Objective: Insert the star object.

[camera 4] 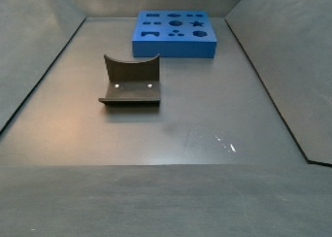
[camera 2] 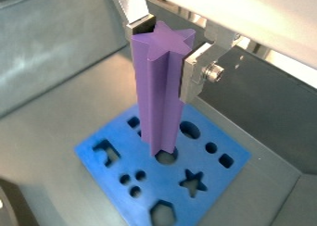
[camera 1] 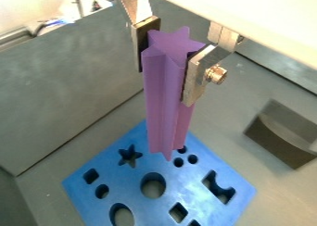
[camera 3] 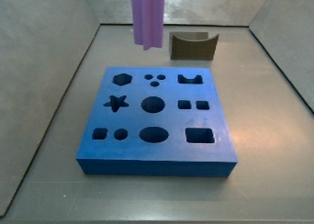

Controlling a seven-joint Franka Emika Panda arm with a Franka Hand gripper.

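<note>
The star object (camera 1: 168, 109) is a long light-purple peg with ridged sides, and it hangs upright. My gripper (camera 1: 170, 63) is shut on its upper end, with a silver finger (camera 1: 198, 77) on each side; both wrist views show this grip (camera 2: 168, 54). The peg (camera 2: 158, 100) hangs above the blue board (camera 1: 186, 183), and its lower end is clear of the board. In a side view the peg (camera 3: 147, 16) hangs high, over the far edge of the board (camera 3: 172, 119). The star-shaped hole (camera 3: 117, 104) is open and also shows in a wrist view (camera 1: 128, 156).
The blue board (camera 4: 176, 49) has several holes of other shapes. The dark fixture (camera 3: 193, 46) with a notched top stands on the floor beyond the board; it also shows in a side view (camera 4: 132, 81). Grey walls enclose the floor.
</note>
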